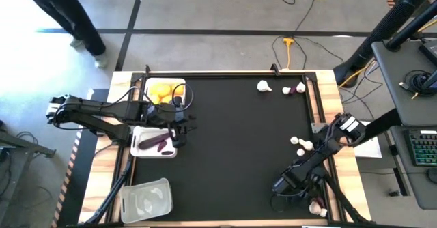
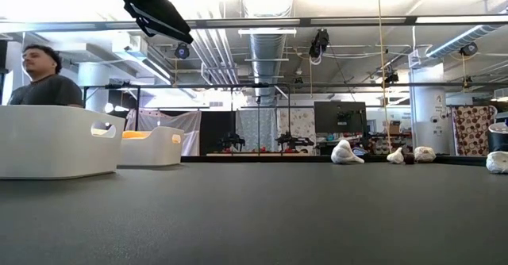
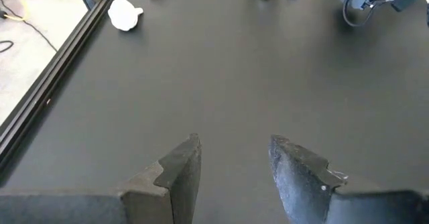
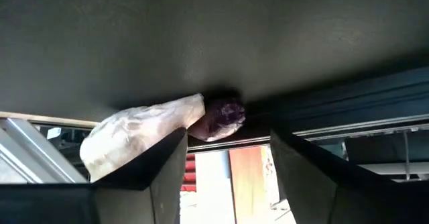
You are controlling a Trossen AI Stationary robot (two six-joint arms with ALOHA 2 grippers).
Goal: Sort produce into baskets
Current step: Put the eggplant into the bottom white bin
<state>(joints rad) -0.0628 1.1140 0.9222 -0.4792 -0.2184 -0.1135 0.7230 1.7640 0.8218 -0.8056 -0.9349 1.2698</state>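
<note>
My left gripper (image 1: 188,127) is open and empty (image 3: 231,163), above the black mat just right of a white tray (image 1: 140,149) that holds dark purple pieces (image 1: 156,143). A second white tray (image 1: 179,84) at the far left holds yellow fruits (image 1: 162,91). A clear tray (image 1: 130,201) at the near left holds white bulbs (image 1: 149,199). My right gripper (image 1: 278,186) is open and low at the table's near edge. In the right wrist view, a whitish bulb (image 4: 137,135) with a dark purple piece beside it lies on the mat just ahead of the gripper (image 4: 224,157), partly behind one finger.
Loose white bulbs lie at the far right (image 1: 263,86) (image 1: 299,88), the mid right (image 1: 300,146) and the near right corner (image 1: 315,205). A raised black rail (image 4: 335,117) runs along the near edge. A person (image 2: 40,78) stands beyond the table's left side.
</note>
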